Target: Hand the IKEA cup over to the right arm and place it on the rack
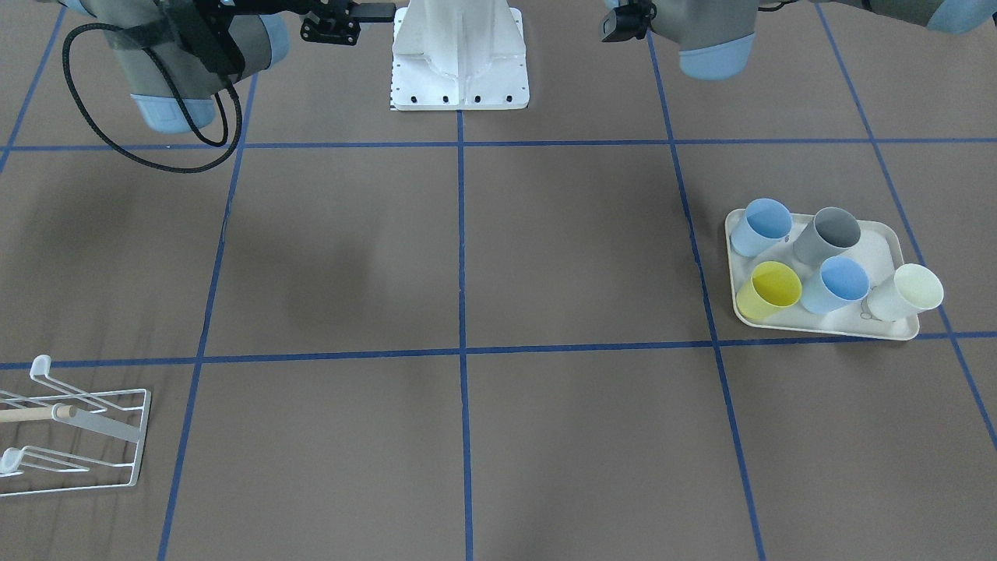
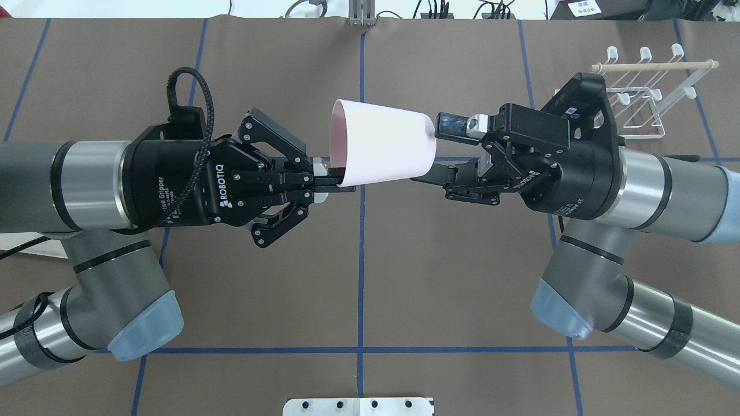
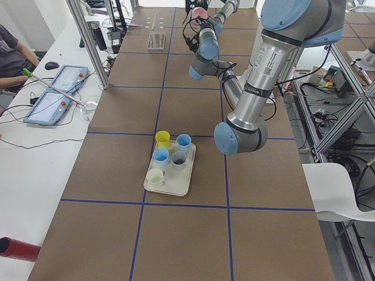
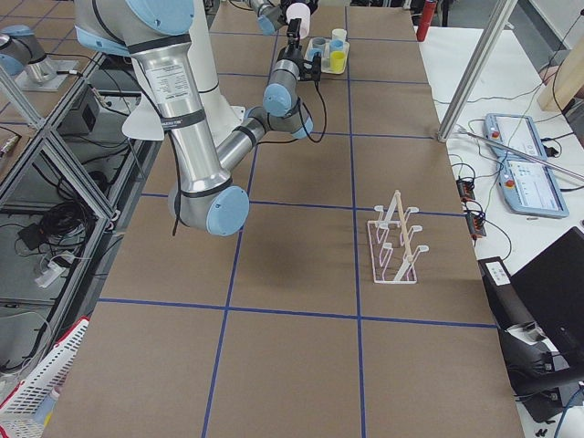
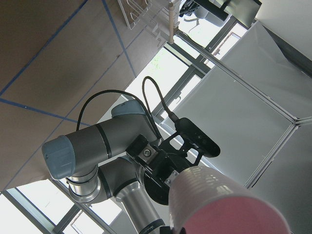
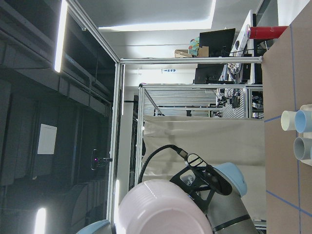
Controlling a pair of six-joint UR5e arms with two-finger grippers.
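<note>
1. While the left claw [image 2: 338, 182] is pressed together on the lower edge of the pink cup [image 2: 381, 147], pinching the rim with one finger inside the mouth and one outside, the cup hangs on its side in the air above the table [image 2: 462, 289].
2. The pink cup's wide mouth faces the left claw, and its narrower base points at the right claw [image 2: 428, 151].
3. The right claw is spread. In the overhead view one finger lies at the far side of the pink cup's base and the other at the near side, so the base sits between them. I cannot tell whether the pads touch the wall.
4. From the pink cup, the right arm [image 2: 653, 185] stretches away behind its claw on one side, and the left arm [image 2: 58, 179] does the same on the opposite side.
5. The rack [image 2: 642, 98] stands on the table beyond the right arm from the pink cup, toward the far edge. It is white wire with upturned prongs, and a wooden rod [image 2: 653, 66] runs through its top.
6. A cream tray [image 1: 818, 327] lies on the table well apart from the pink cup, on the left arm's side. It carries five small cups [image 1: 833, 284], mouths up: two blue, one grey, one yellow and one cream.
</note>
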